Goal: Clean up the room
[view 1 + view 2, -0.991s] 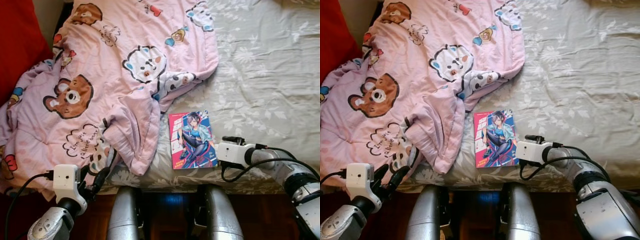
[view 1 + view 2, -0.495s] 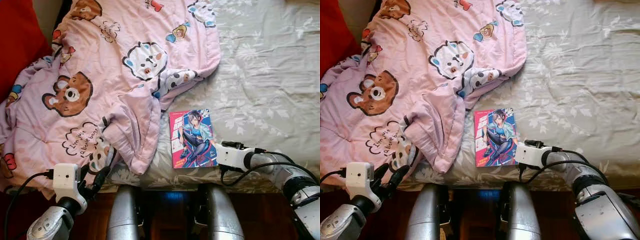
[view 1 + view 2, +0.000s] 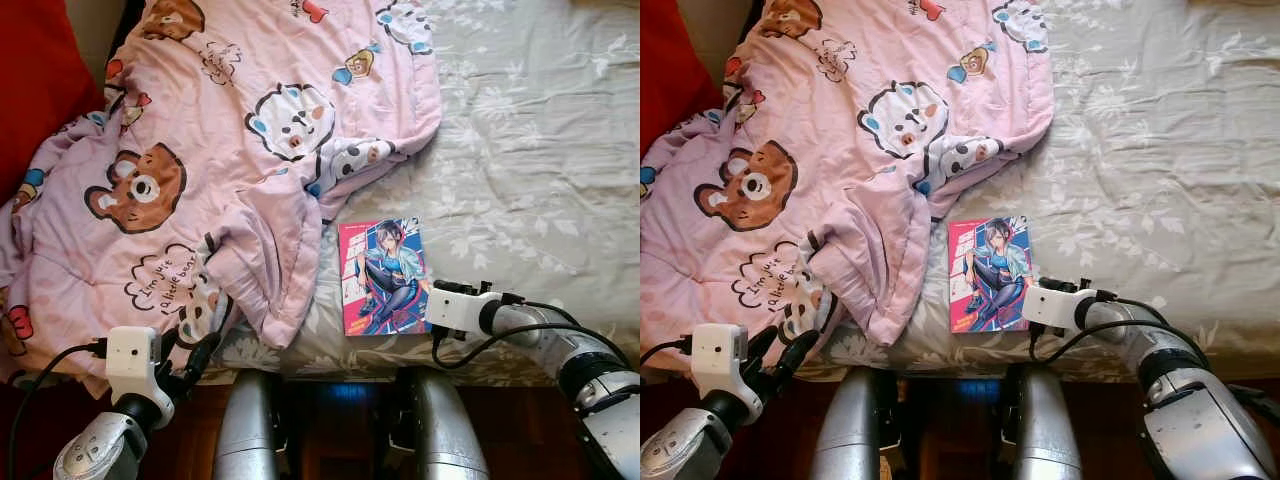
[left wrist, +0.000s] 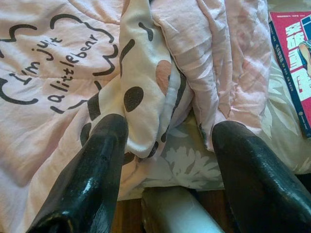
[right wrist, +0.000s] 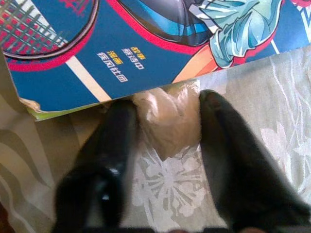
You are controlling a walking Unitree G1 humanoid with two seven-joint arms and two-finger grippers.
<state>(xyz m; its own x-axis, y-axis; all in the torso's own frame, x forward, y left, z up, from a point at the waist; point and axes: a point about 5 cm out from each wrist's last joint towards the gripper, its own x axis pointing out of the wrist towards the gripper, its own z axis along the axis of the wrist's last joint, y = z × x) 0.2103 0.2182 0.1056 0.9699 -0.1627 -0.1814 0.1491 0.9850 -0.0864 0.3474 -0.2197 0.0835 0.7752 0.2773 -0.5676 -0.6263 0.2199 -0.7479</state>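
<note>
One book (image 3: 385, 277) lies flat near the bed's (image 3: 540, 150) front edge, just beside the pink blanket (image 3: 200, 150); bare sheet extends to its right. My right end effector (image 5: 163, 109), fingers partly closed, meets the book's right edge, pinching a bunched fold of sheet. My left end effector (image 4: 167, 128), fingers apart, hovers at the blanket's hem.

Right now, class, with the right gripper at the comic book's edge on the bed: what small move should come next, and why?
Probably open the right gripper wider to let go of the bunched sheet. Its partly closed fingers pinch the bedsheet at the comic book's near edge, not yet around it.
</note>
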